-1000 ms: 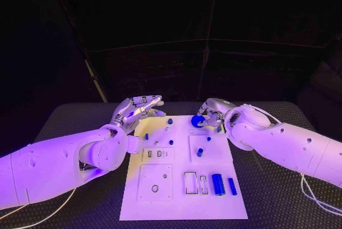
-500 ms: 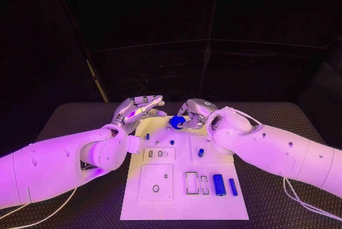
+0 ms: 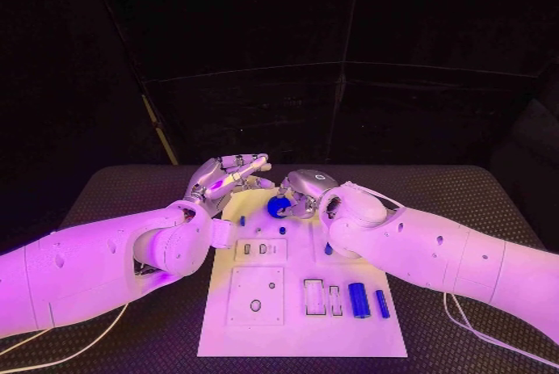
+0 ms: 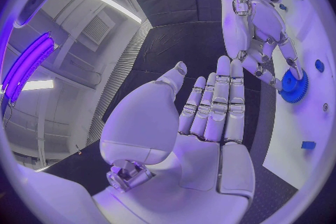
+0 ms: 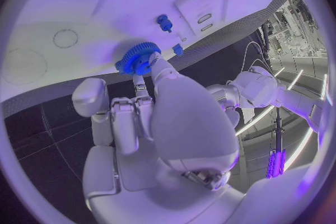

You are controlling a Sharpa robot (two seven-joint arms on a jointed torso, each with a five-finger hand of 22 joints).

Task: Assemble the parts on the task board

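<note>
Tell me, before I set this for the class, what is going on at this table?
A two-armed robot is assembling small blue parts on a white task board. Its right hand holds a blue gear over the far end of the board. The left hand hovers beside the board's far left corner with its fingers apart, holding nothing. Two blue cylinders lie near the board's near right side, and a few small blue pieces sit mid-board.

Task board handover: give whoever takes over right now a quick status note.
Right hand holds the blue gear over the far end of the task board.
Left hand is open, holding nothing, at the board's far left corner.
Two long blue parts lie near the board's near right edge; small blue pegs sit mid-board.
Gear not yet seated; the rest is still to assemble.
</note>
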